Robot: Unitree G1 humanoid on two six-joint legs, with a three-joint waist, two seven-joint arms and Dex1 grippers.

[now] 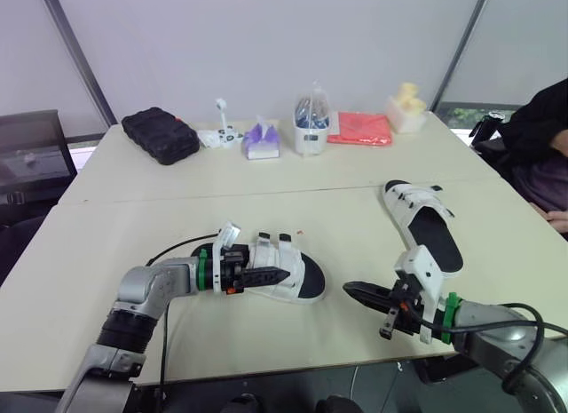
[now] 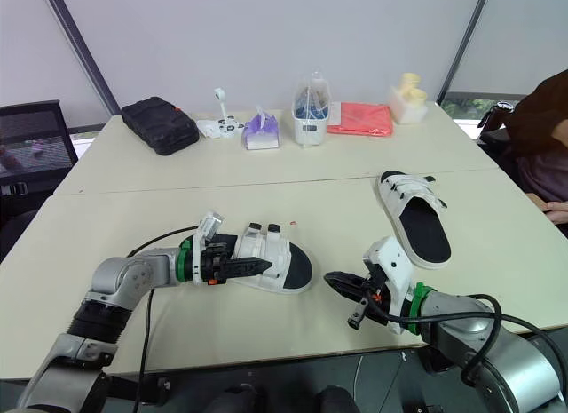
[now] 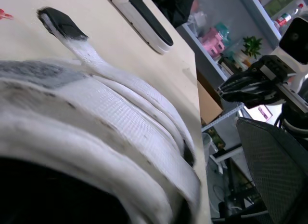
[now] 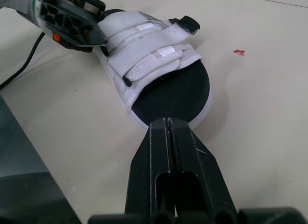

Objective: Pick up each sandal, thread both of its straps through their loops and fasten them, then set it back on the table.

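Observation:
The near white sandal [image 1: 282,273] with a black footbed lies flat on the table [image 1: 106,244], toe to the right. Its two straps [image 4: 144,55] lie across the upper, and their black tabs [image 4: 187,22] stick out on the far side. My left gripper [image 1: 271,275] is at the sandal's near side, fingers open and reaching over it. My right gripper [image 4: 167,120] is shut and empty, hovering just off the sandal's toe. A second white sandal [image 1: 426,222] lies further right and back, untouched.
Along the table's far side sit a black case [image 1: 160,135], a small white device [image 1: 220,133], a purple pack [image 1: 262,142], a clear bag [image 1: 312,124], a red cloth [image 1: 359,129] and a yellow object [image 1: 406,107]. A person [image 1: 546,138] sits at the right. A black cable [image 1: 169,249] trails by my left arm.

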